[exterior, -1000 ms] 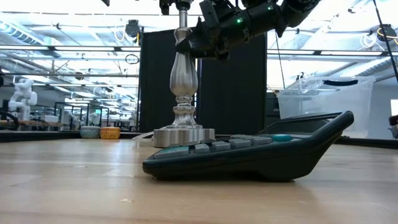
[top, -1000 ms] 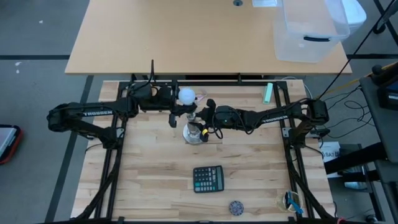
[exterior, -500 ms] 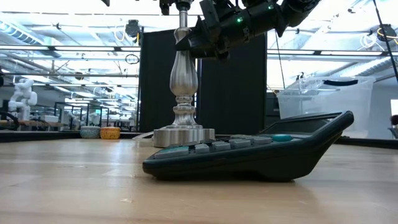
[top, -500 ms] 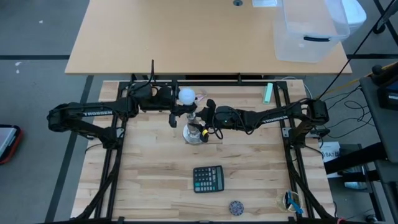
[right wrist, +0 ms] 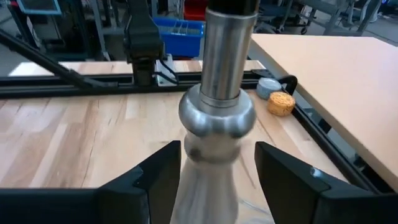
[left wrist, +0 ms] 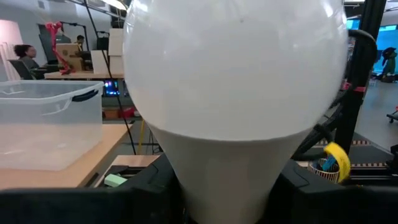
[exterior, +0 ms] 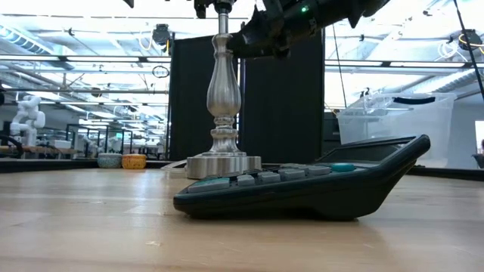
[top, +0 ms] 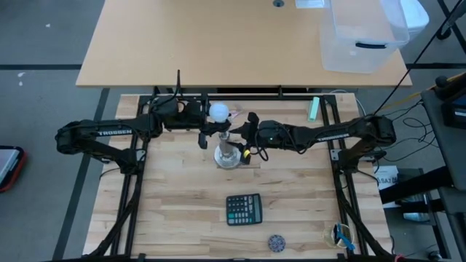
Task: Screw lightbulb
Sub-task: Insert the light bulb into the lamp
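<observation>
High view
- lightbulb (top: 218,112): white globe seen from above, sitting over the top of the silver stand (top: 228,156) near the back middle of the wooden desk (top: 182,211); its long axis runs up and down, globe upward (the screw base is hidden beneath it).
- left gripper (top: 212,125): reaches in from the left, its jaws closed on the lightbulb's lower part.
- right gripper (top: 245,138): comes in from the right, just beside the stand's stem.
- calculator (top: 244,209): flat on the desk, nearer the front than the stand and well apart from it.
- clear plastic bin (top: 364,33): on the tan desk (top: 182,44) behind; whether anything lies in it cannot be told.
- small round patterned object (top: 276,241): at the front edge, beyond the calculator.

Low view
- stand (exterior: 222,98): upright, round base on the desk behind the calculator (exterior: 302,185); its top runs out of the picture, so the lightbulb is not seen here.
- right gripper (exterior: 261,41): dark, high up beside the upper stem.
- bin (exterior: 393,128): translucent, far off on the right; contents not discernible.

Left wrist view
- lightbulb (left wrist: 233,93): fills the picture, globe uppermost, tapering down between the dark jaws that grip its narrow part (axis upright).
- bin (left wrist: 43,127): clear, on the tan desk (left wrist: 68,177); nothing can be made out inside.
- person (left wrist: 25,59): seated far off in the room.

Right wrist view
- stand (right wrist: 217,118): stem and rounded knob stand upright between the jaws.
- jaws: parted either side of the stem with gaps showing, not pressing on it.
- small orange cylinder (right wrist: 281,103): at the desk's (right wrist: 74,137) rim, beside a pale round object (right wrist: 268,87).
</observation>
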